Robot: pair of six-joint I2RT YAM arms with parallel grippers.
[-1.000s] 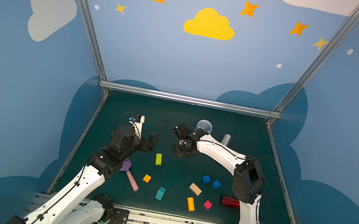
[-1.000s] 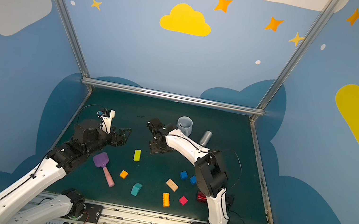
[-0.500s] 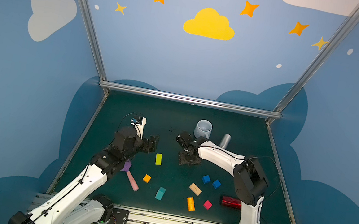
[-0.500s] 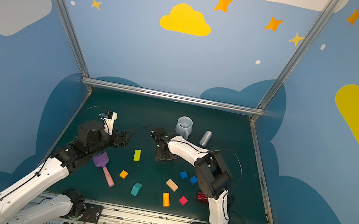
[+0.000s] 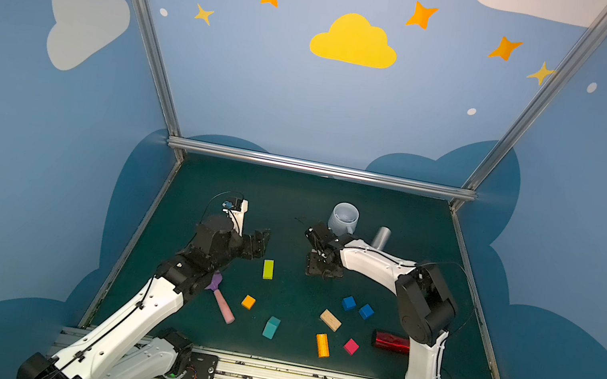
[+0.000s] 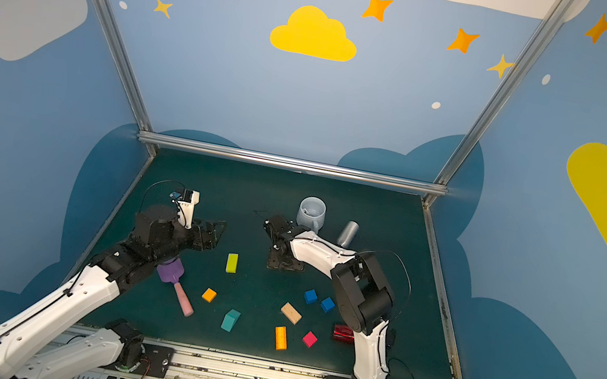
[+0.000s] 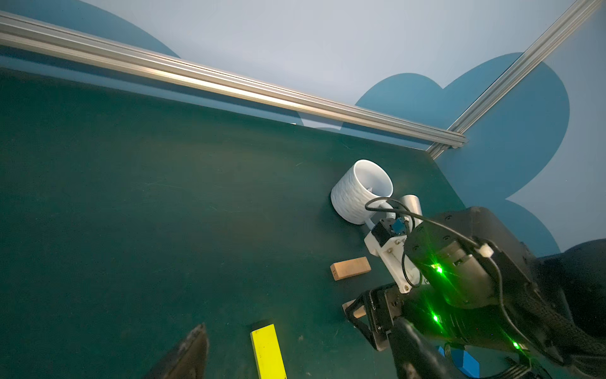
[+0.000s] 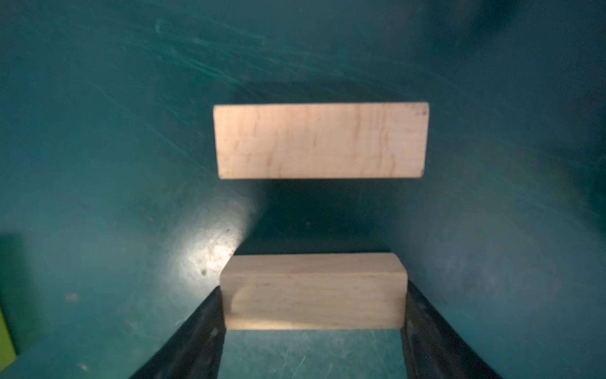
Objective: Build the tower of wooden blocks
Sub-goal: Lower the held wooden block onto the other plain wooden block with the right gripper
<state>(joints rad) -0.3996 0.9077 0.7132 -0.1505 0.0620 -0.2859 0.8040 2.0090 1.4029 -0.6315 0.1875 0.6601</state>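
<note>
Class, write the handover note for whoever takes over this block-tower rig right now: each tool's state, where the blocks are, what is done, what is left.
The left tool is open and empty, above the mat near the yellow-green bar.
The right tool is shut on a tan bar, held low and parallel to a second tan bar lying on the mat, with a gap between them.
Loose and unstacked: third tan bar, orange bar, orange cube, teal piece, pink cube, blue cubes.
Done: one base bar laid, its partner in hand.
Left: release it, then stack everything else.
</note>
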